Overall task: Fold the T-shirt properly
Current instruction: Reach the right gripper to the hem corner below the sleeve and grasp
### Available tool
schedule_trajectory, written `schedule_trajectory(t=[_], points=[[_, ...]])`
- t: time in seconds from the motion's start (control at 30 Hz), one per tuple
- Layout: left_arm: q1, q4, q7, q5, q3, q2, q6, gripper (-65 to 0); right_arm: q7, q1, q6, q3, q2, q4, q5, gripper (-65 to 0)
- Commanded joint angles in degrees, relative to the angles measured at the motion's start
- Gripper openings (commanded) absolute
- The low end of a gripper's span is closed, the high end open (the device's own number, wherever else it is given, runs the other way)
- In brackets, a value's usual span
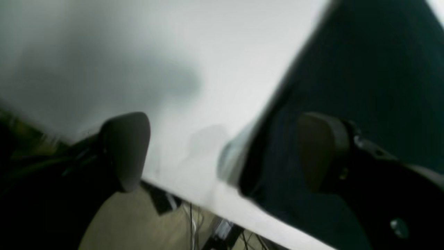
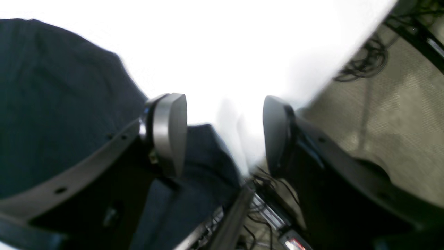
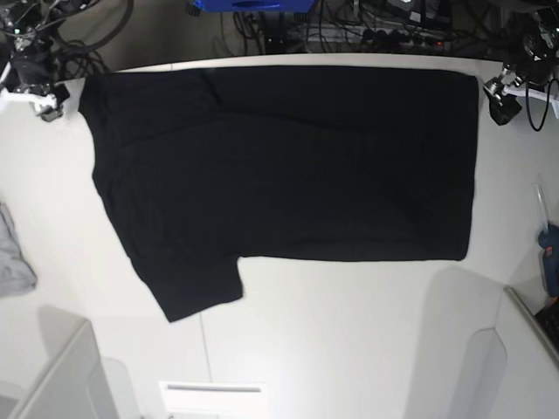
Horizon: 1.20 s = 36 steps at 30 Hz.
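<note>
- Black T-shirt [image 3: 288, 166] lies broad across the white desk [image 3: 349, 349], probably spread so I can fold it.
- Left gripper [image 1: 222, 152] and right gripper [image 2: 223, 135] stand spread, empty, near opposite ends, likely placed for paired corner grabs.

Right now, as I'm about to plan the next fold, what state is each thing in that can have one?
T-shirt: laid out dark side up on the white table, one sleeve-like part sticking out toward the near side on the base view's left; not folded into a neat bundle.
Left gripper: open, holding nothing.
Right gripper: open, holding nothing.
Grey cloth: crumpled, at the table's left in the base view.
</note>
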Motion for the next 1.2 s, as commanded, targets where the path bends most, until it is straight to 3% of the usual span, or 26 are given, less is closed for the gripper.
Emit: schedule_trajectory(t=[0.0, 0.07, 0.13, 0.2, 0.37, 0.57, 0.87, 1.0, 1.17], points=[[0.35, 1.83, -0.88, 0.07, -0.58, -1.02, 0.02, -0.7, 0.67, 0.93, 0.3, -1.59, 1.84, 0.62, 0.76, -32.0], [-0.71, 2.79, -0.88, 0.24, 0.21, -1.02, 0.02, -2.3, -0.12, 1.9, 0.3, -5.11, 3.51, 0.62, 0.76, -32.1], [-1.06, 3.06, -0.88, 0.33, 1.35, -1.11, 0.02, -11.4, 0.23, 2.69, 0.3, -9.33, 4.04, 0.71, 0.76, -32.1], [-1.94, 3.06, -0.88, -0.02, 3.46, -2.16, -0.07, -24.4, 0.67, 4.01, 0.3, -12.76, 5.27, 0.71, 0.76, -32.1], [-4.23, 3.06, -0.88, 0.33, 8.03, -2.78, -0.07, -64.8, 0.58, 9.02, 0.04, -21.11, 8.0, 0.53, 0.67, -32.3], [-6.69, 3.06, -0.88, 0.42, 9.62, -2.78, -0.07, -65.0, 0.32, 18.6, -0.05, -28.76, 12.48, -6.94, 0.67, -32.3], [-6.69, 2.97, -0.88, 0.42, 9.44, -3.92, -0.07, -65.0, 0.75, 35.75, -0.05, -36.32, 17.75, -29.18, 0.67, -31.8], [-6.69, 2.97, -0.88, 0.42, 9.27, -4.01, -0.07, -65.0, 5.41, 42.25, 0.12, -42.03, 19.51, -39.91, 0.67, -30.8], [-6.6, 3.06, -0.88, 0.42, 9.27, -4.01, 0.02, -65.0, 12.1, 49.81, 0.12, -50.21, 20.3, -53.62, 0.67, -23.1]])
